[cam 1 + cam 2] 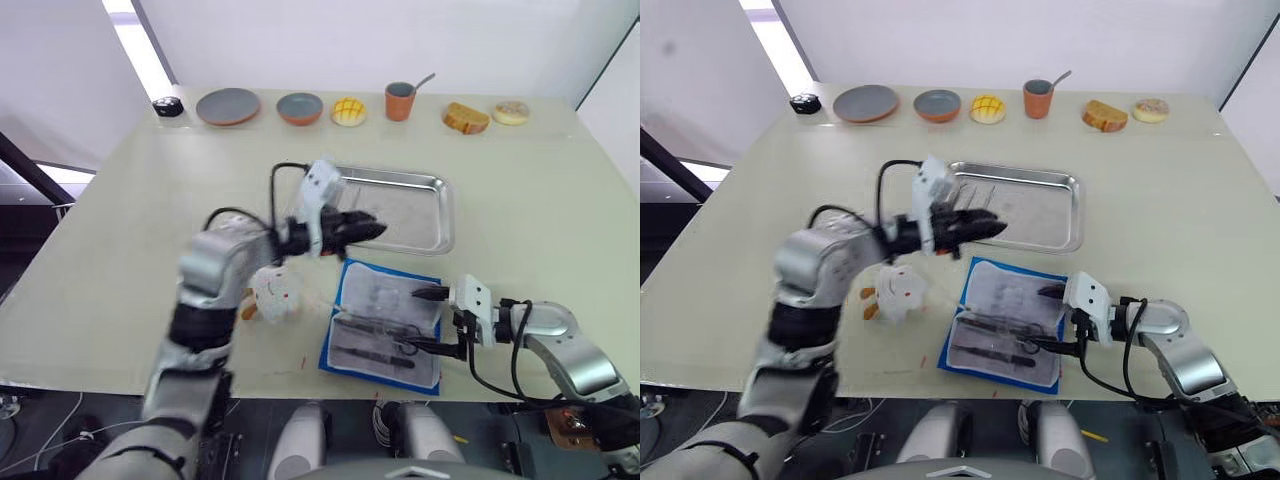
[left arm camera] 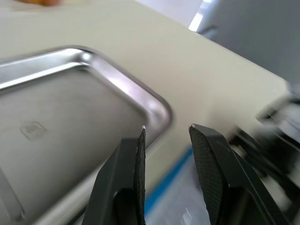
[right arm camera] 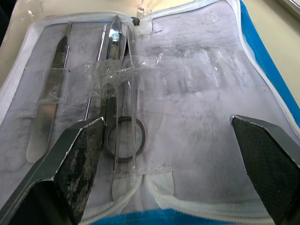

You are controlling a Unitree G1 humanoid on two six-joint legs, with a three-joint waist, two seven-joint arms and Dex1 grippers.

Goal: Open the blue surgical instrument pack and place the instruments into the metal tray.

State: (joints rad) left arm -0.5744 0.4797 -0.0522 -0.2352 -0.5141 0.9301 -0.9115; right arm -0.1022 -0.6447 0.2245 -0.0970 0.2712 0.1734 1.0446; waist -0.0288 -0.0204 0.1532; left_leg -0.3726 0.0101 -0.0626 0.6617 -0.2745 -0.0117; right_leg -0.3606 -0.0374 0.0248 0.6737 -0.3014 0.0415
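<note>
The blue surgical instrument pack (image 1: 385,322) lies open at the table's 6 o'clock edge, just at 6 o'clock of the metal tray (image 1: 425,235). The instruments (image 3: 110,89) look thin, stiff and slippery — best pinched at the scissors' ring (image 3: 124,146). The right gripper (image 1: 432,320) gapes wide, empty, at the pack's 3 o'clock edge. The left gripper (image 2: 166,154) hovers over the tray's corner, slightly parted, empty. The tray's stamped mark is unreadable.
</note>
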